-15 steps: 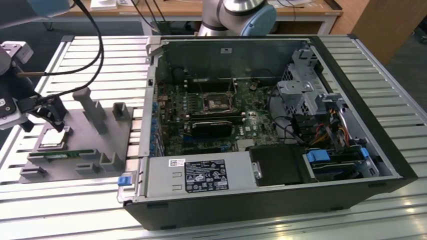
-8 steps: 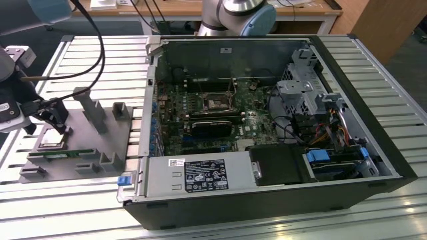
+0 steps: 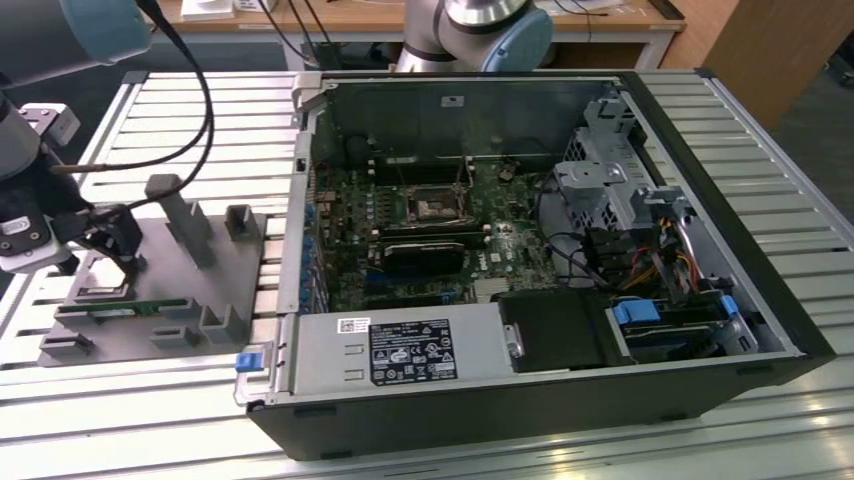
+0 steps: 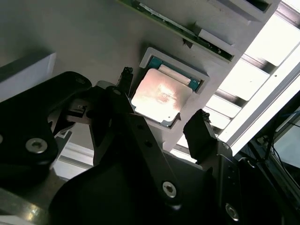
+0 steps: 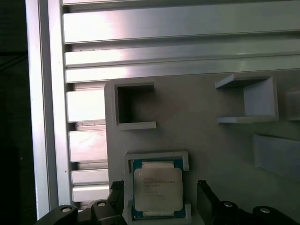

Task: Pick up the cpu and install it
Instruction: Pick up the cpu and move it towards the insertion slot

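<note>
The cpu, a small square chip with a shiny metal top, lies flat in a shallow pocket of the grey fixture plate. In the exterior view the cpu sits at the plate's near left. My gripper hangs just above it, open. In both wrist views the black fingertips stand either side of the cpu, with a small gap on each side. The gripper holds nothing. The open computer case holds the motherboard, with its square socket near the middle.
A green memory stick lies in the fixture beside the cpu pocket. Grey posts and holders stand up from the plate. A silver power supply fills the case's near side. The whole setup rests on a slatted aluminium table.
</note>
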